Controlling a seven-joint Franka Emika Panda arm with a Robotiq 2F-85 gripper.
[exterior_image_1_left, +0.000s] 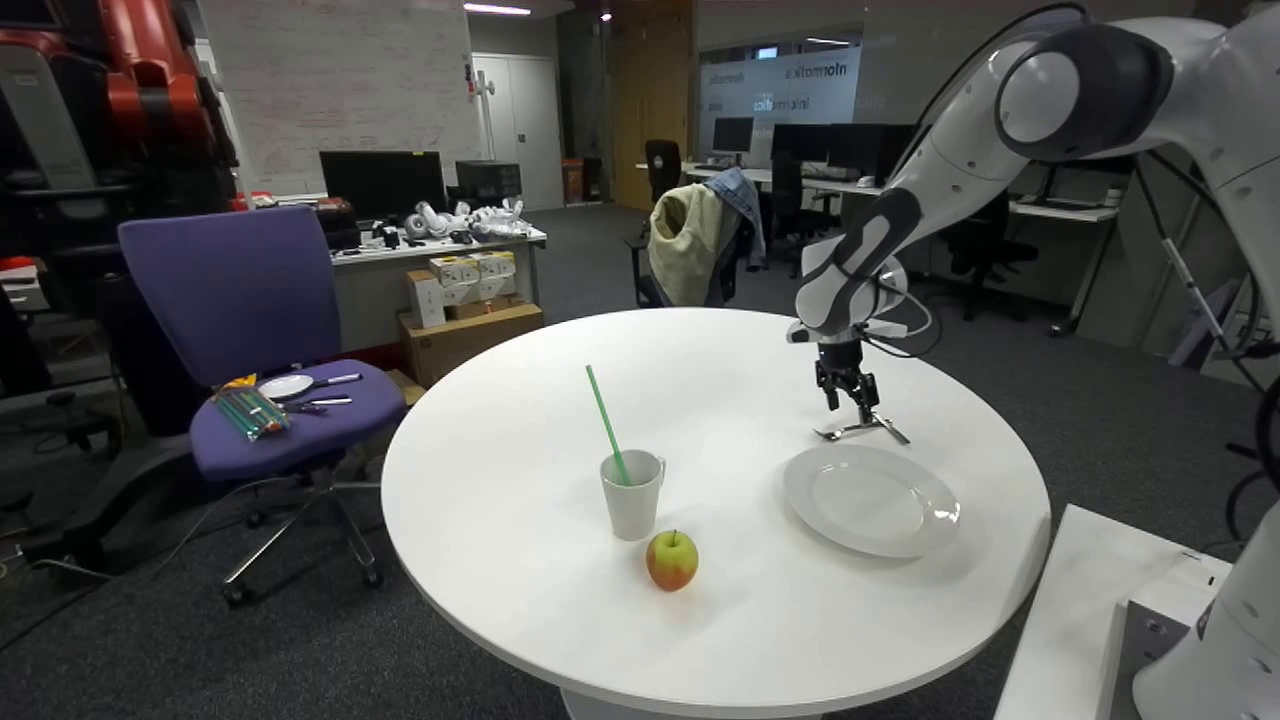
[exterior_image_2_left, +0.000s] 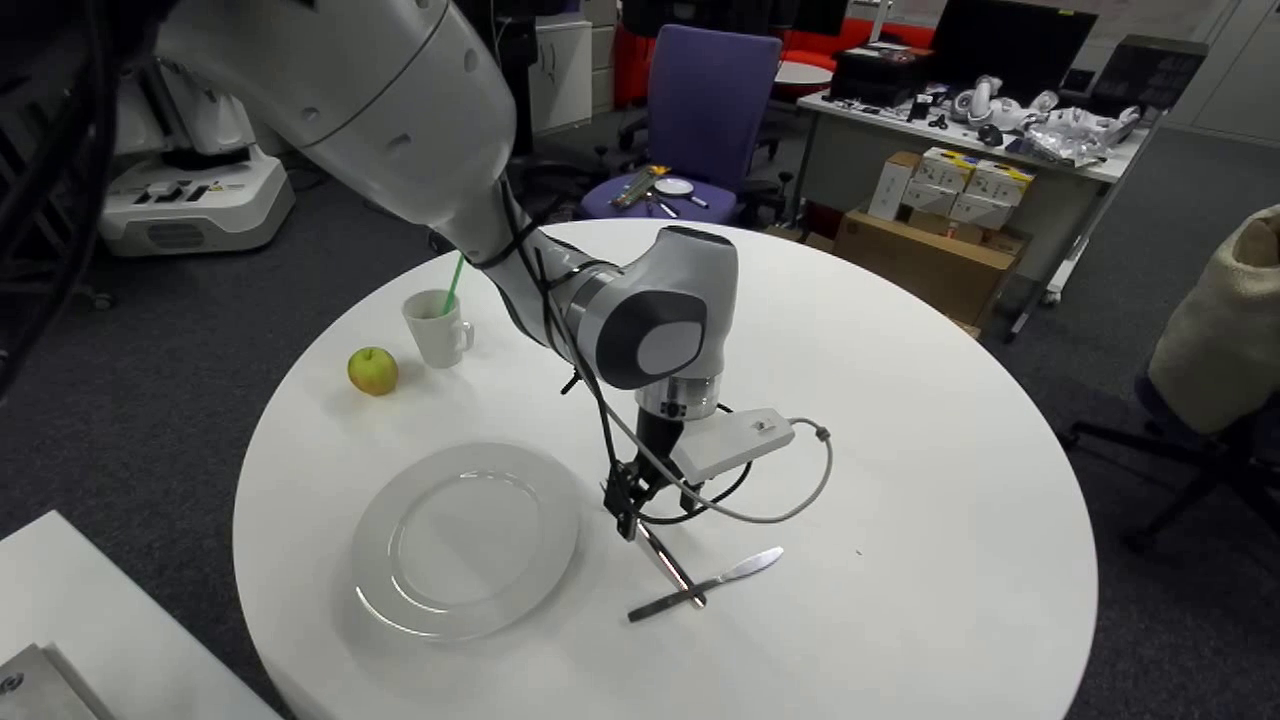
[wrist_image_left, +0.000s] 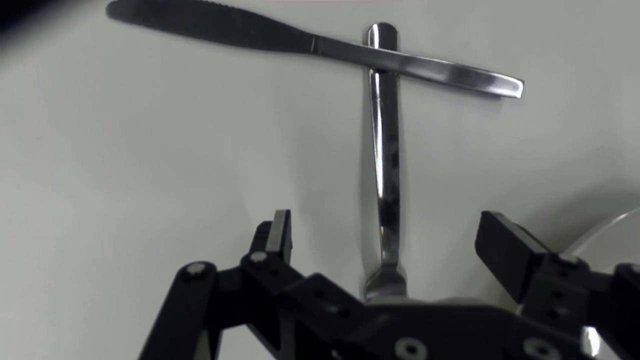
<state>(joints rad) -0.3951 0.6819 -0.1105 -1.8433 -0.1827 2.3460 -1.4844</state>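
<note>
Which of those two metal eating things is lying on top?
The knife, the one with the long flat blade: its handle crosses over the other utensil, so that one lies underneath.

White casing (exterior_image_2_left: 330, 60) is seen all along the arm (exterior_image_1_left: 960, 155), studded with small grey plugs (exterior_image_2_left: 398, 143), and there a big rounded joint (exterior_image_1_left: 1125, 85) is capped in black around a pale disc (exterior_image_1_left: 1040, 97). On to the wrist (exterior_image_2_left: 710, 290), where a silvery collar (exterior_image_2_left: 700, 395) is spotted, a white box (exterior_image_2_left: 730, 442) is mounted alongside, a pale grey cable (exterior_image_2_left: 829, 465) is looped out from that, and black ties (exterior_image_2_left: 520, 240) are cinched round the forearm (exterior_image_2_left: 400, 100)! Now the gripper (wrist_image_left: 387, 225): matt black, it is built of angular links (wrist_image_left: 320, 295), dotted with round screws (wrist_image_left: 196, 268) and finished by blocky fingers (wrist_image_left: 507, 250), a lighter grey strip (wrist_image_left: 277, 232) picked out along one edge.
</note>
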